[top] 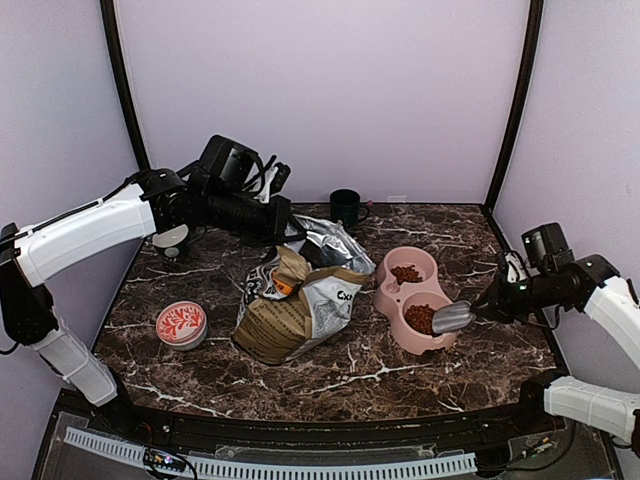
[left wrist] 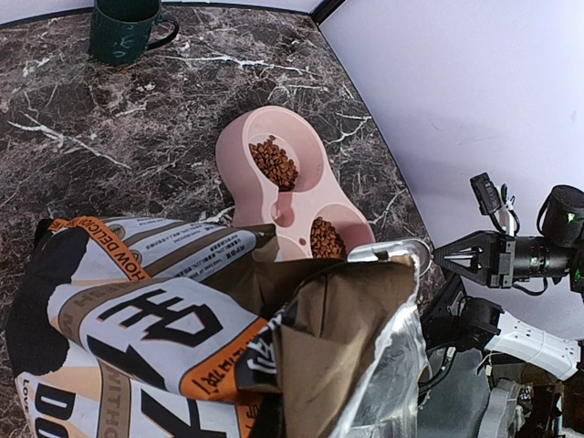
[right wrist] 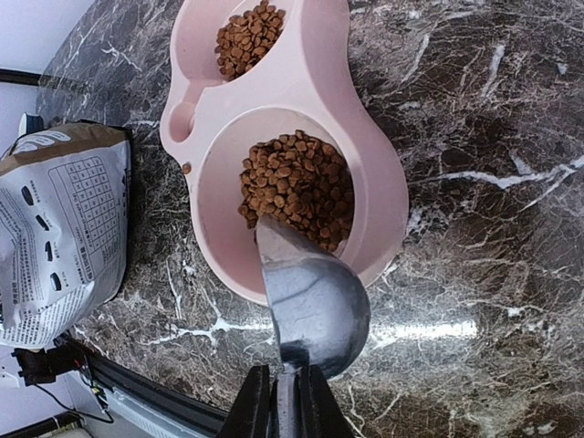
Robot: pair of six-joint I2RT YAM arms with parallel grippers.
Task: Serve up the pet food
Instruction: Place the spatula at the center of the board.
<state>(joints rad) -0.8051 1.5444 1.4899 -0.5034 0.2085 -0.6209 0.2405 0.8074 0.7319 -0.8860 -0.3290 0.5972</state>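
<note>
The right gripper (right wrist: 285, 397) is pinching the handle of a metal scoop (right wrist: 315, 306), whose tip is sitting against the pet food (right wrist: 297, 187) heaped in the near compartment of the pink double bowl (right wrist: 301, 91). More kibble is lying in the far compartment. The left gripper (top: 278, 222) is at the open mouth of the printed food bag (top: 300, 310), which is slumping on the marble surface (top: 400, 370). I cannot tell whether its fingers are spread or pressed together.

Glossy marble-look table (top: 350, 375), smooth matt pink plastic bowl (right wrist: 383, 182), shiny metal scoop (right wrist: 315, 306), creased foil-lined paper bag (top: 290, 320), matt kibble (right wrist: 297, 182)
</note>
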